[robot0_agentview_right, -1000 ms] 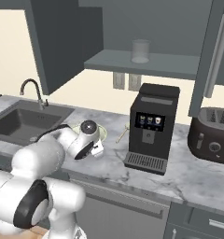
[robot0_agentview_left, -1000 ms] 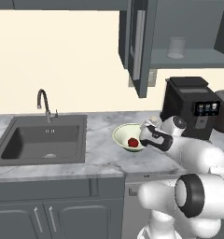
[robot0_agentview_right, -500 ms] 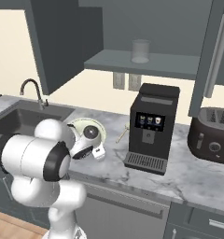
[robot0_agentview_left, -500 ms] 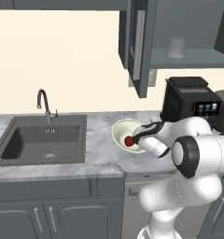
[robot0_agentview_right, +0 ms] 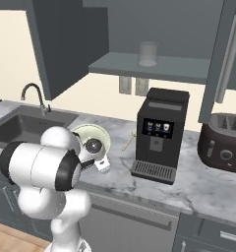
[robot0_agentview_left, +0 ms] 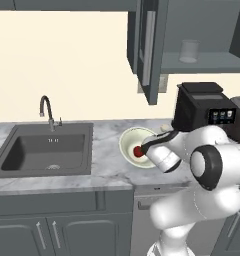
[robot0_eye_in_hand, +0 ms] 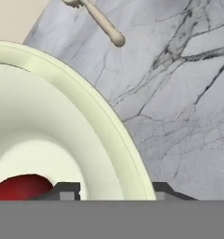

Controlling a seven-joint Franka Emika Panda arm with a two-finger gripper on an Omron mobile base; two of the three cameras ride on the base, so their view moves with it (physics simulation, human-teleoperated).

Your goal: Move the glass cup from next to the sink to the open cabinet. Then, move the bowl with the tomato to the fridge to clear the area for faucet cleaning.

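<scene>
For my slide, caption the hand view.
Gripper straddles the rim of the bowl holding the tomato.

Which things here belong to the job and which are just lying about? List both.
Job: bowl, tomato, glass cup on the open cabinet shelf, claw at the bowl's rim.
Lying about: coffee machine, toaster, wooden spoon, sink, faucet.
</scene>
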